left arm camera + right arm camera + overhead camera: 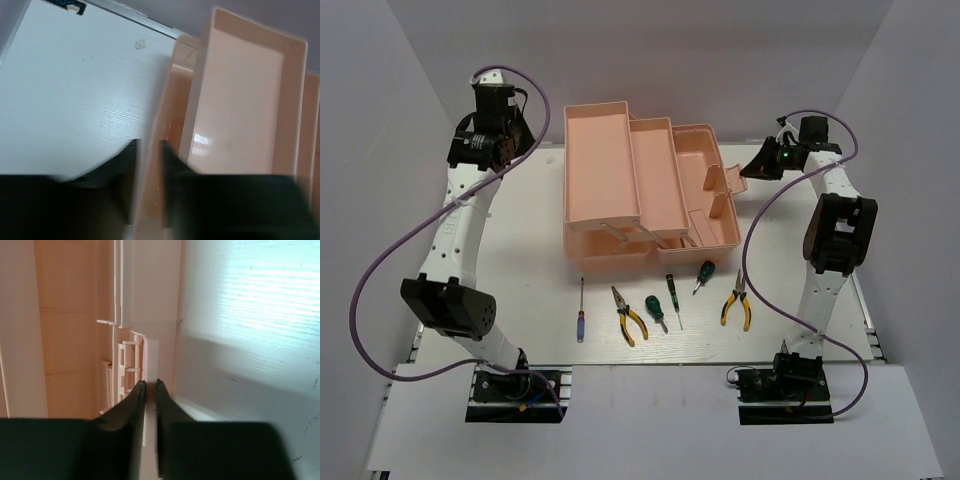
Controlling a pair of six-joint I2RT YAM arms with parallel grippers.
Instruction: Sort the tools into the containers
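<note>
— Tools [653, 307] lie in a row on the white table [520, 290], from slim purple-handled screwdriver [580, 308] to yellow-orange-handled pliers [736, 300], just in front of the salmon-pink plastic toolbox [600, 180], its trays fanned open.
— And the arms, from above?
— Both reach far forward, elbows bent: left gripper [535, 135] at the toolbox's left side, right gripper [752, 168] at its right.
— Left wrist camera?
— Blurred. Its fingers [172, 165] stand slightly apart in empty air; a tray's pale floor glints.
— Right wrist?
— Pincer pressed together on a thin upright pink rib of the toolbox, table alongside.
</note>
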